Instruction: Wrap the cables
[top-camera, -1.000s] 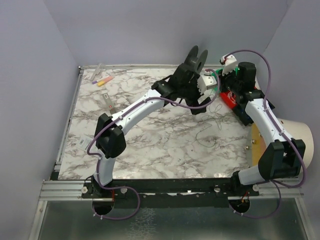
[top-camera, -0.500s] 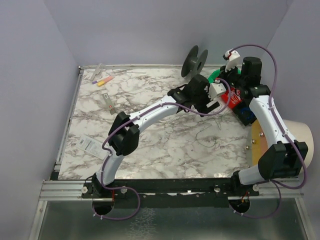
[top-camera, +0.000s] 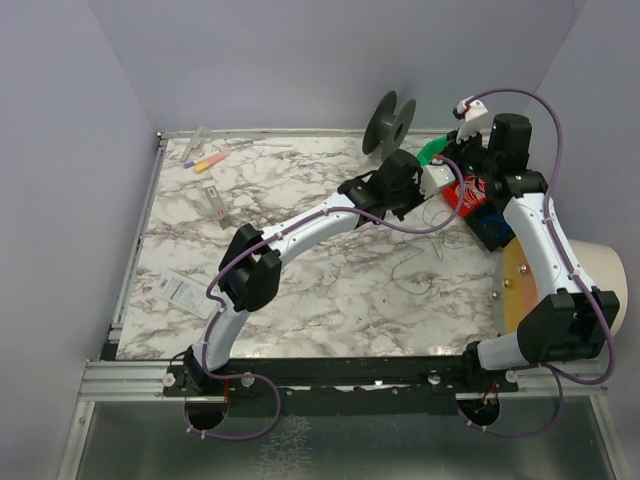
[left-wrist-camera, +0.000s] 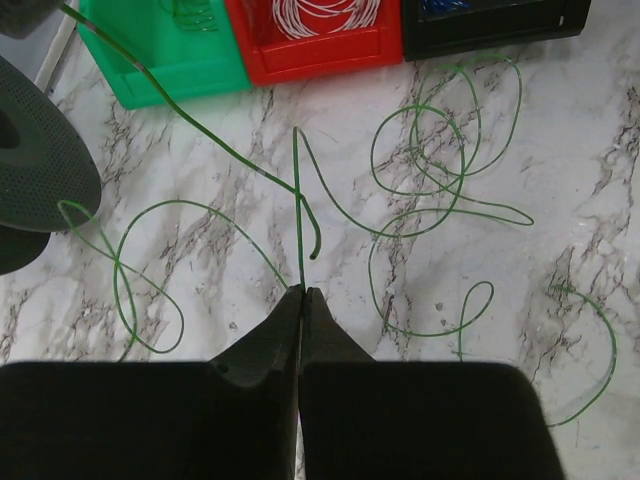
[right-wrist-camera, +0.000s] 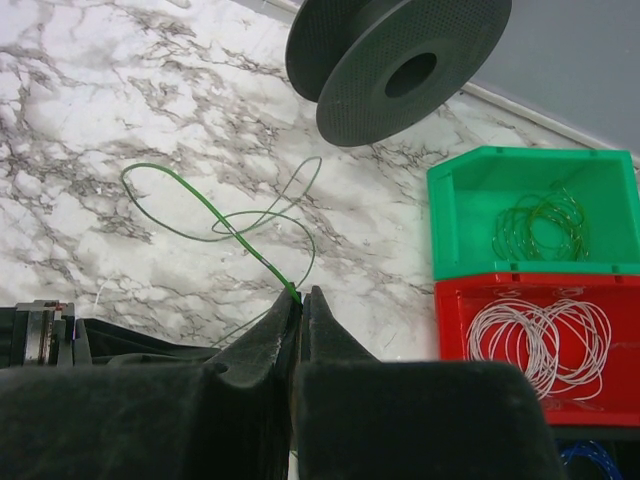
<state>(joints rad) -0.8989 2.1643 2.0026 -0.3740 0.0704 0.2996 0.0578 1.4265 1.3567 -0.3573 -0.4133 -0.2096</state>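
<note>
we see both arms reaching to the far right corner of the bench (top-camera: 300, 300), where one loose green cable (left-wrist-camera: 299, 240) sprawls in open curls over the marble. the left pincer (left-wrist-camera: 301, 292) is pressed together on a straight run of that cable, which leaves its tips and heads toward the bins. the right pincer (right-wrist-camera: 300, 295) is also pressed together, and the cable runs right into its tips, so we judge that it pinches another part of the same strand, likely near one end.

we think holding the strand at two places is meant to let one arm anchor it while the other leads the slack round into a loop. most of the cable lies flat and unwound, so the wrapping looks barely begun.

the green bin (right-wrist-camera: 445, 215) holds green coils (right-wrist-camera: 540, 225) and the red bin (right-wrist-camera: 452, 340) holds white coils (right-wrist-camera: 540, 340). this sorting by colour suggests the green bin is where this strand will go. the black spool (right-wrist-camera: 395, 60) stands on edge just left of the bins, touching neither pincer. the strand is thin and springy, so we expect it could slip free or snag on its own curls.
</note>
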